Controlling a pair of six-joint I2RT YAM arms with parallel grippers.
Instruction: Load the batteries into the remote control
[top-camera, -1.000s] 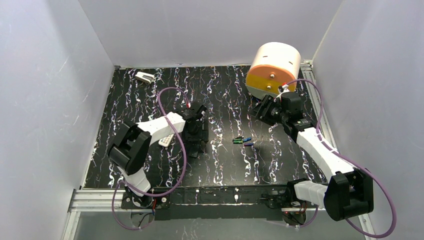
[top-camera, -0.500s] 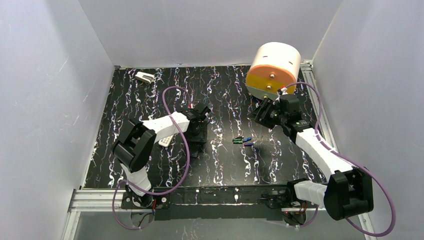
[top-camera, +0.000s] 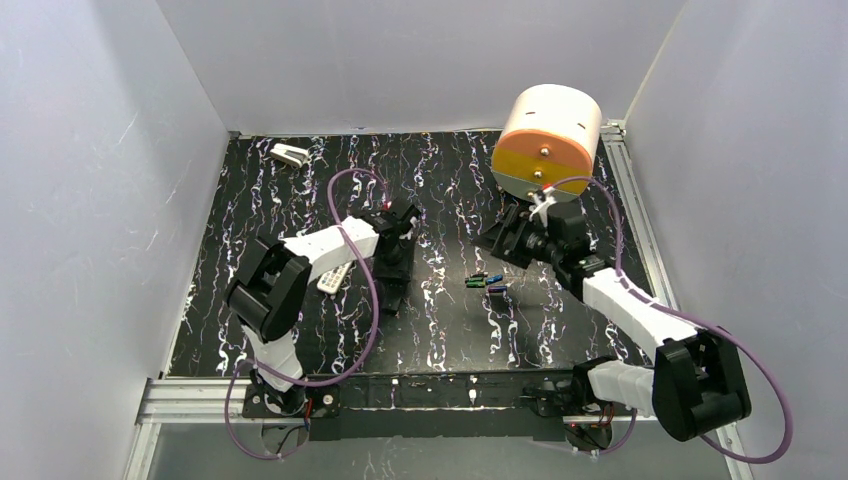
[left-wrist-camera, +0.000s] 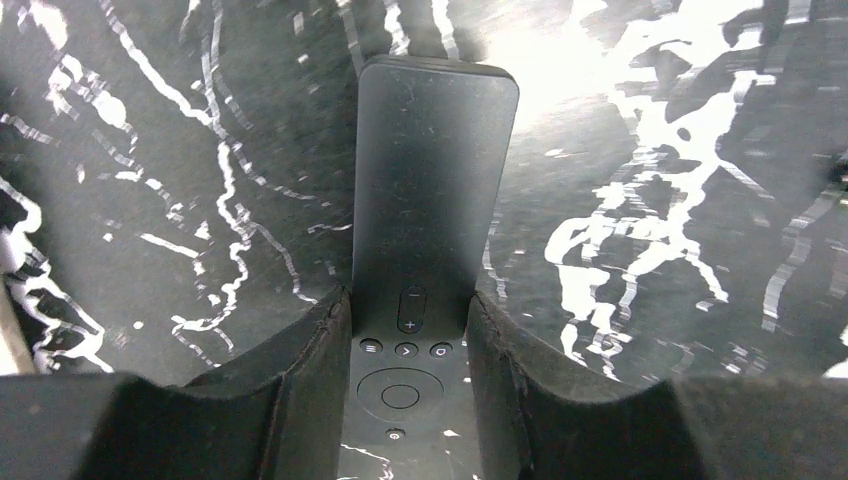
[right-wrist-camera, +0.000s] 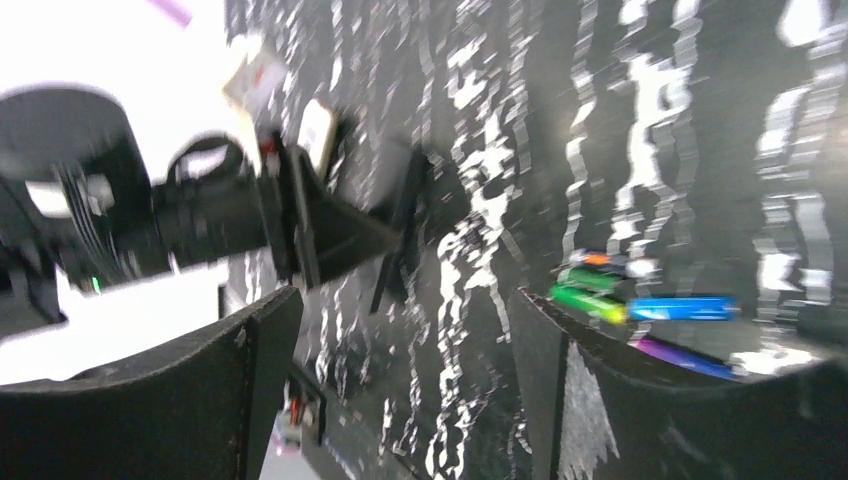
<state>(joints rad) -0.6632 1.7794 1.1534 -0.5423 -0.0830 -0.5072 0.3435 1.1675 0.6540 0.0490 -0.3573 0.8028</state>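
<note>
Batteries (top-camera: 486, 282): a small cluster of green and blue cells lying on the table's middle, side by side and touching or nearly so; in the blurred right wrist view green, blue and purple-toned cells show at the right.
White remote control (top-camera: 333, 280): flat on the table, well left of the batteries, tucked against the left arm's forearm and partly hidden by it; no gripper touches it.
Left gripper (left-wrist-camera: 407, 300): lowered over a long flat black strip (left-wrist-camera: 435, 180) just right of the white remote control; the fingers (left-wrist-camera: 310, 370) grasp the strip, one pad on each long edge, no gap visible.
Long flat black strip: shows a round pad and small buttons between the pads; its far end reaches out past the fingertips over the table.
Right gripper (top-camera: 497, 240): held above the table just behind the batteries, fingers released and spread wide, nothing between them.
Table (top-camera: 450, 335): black surface with white marbling.
White-and-orange drum (top-camera: 548, 140): rear right corner, behind the right gripper.
Small white-and-grey block (top-camera: 290, 154): rear left corner, well apart from both arms.
</note>
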